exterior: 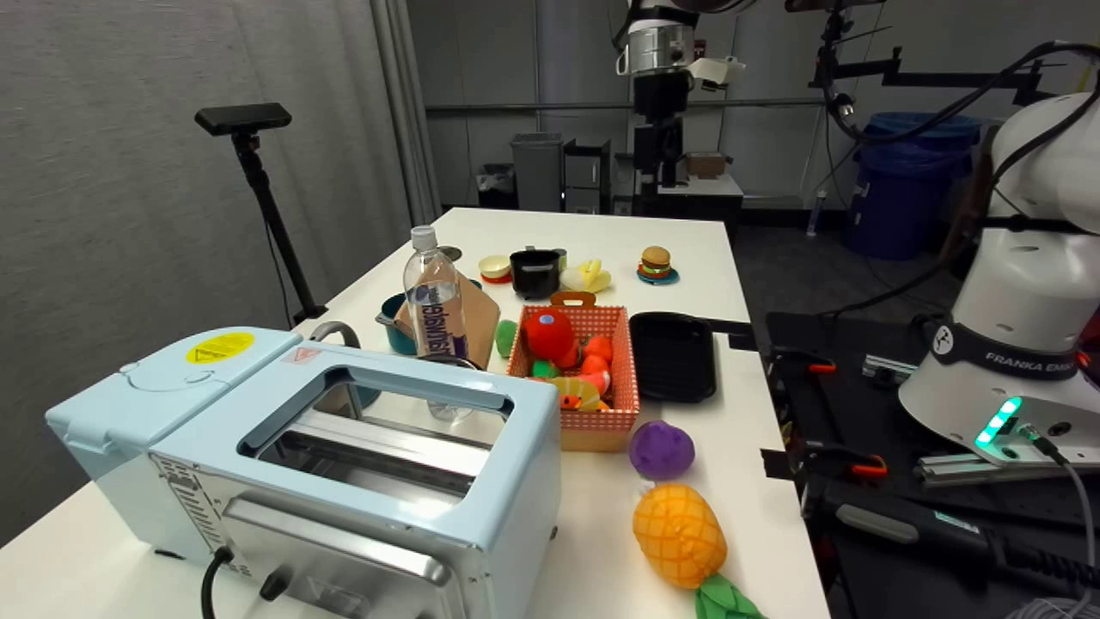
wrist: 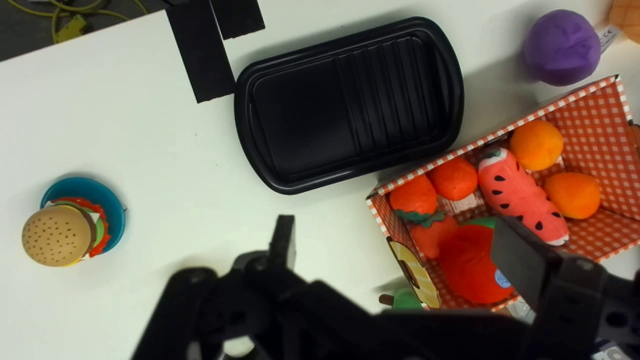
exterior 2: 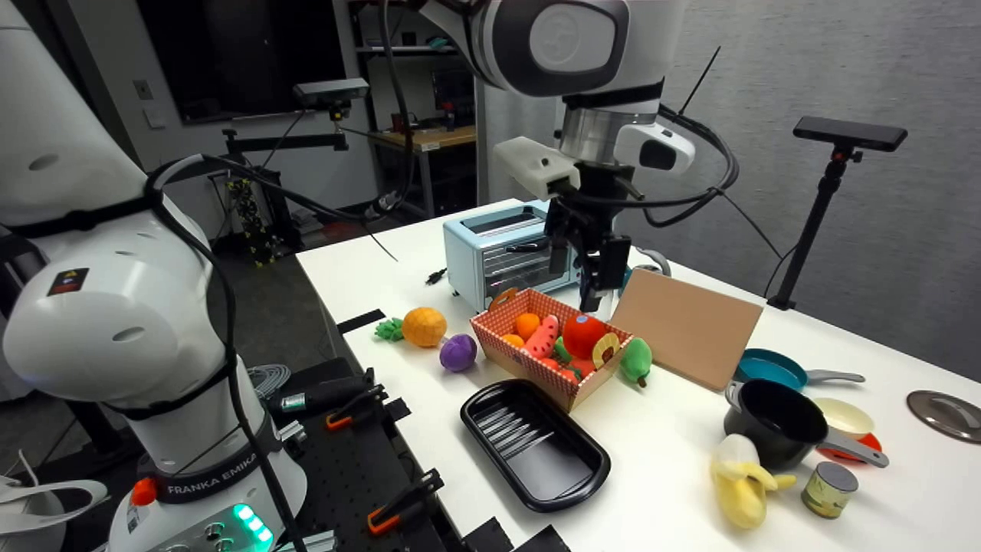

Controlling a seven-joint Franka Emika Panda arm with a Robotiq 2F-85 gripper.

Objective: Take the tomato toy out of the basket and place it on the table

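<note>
Red tomato toy (wrist: 470, 265) | in basket (wrist: 590, 120) | wrist view: partly hidden behind hand (wrist: 402, 245) | hand spread wide

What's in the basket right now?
Visible in the basket: a watermelon slice, two orange fruits, a large red toy, smaller red toys and a yellow slice. A gripper finger hides part of the wrist view; whatever lies beneath the toys is covered.

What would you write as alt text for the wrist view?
The open, empty tool partly hides a checked basket holding a watermelon, oranges and a large, red, tomato-like toy. A black tray and purple round toy lie beside the basket on a white table; a burger sits at far left.
</note>
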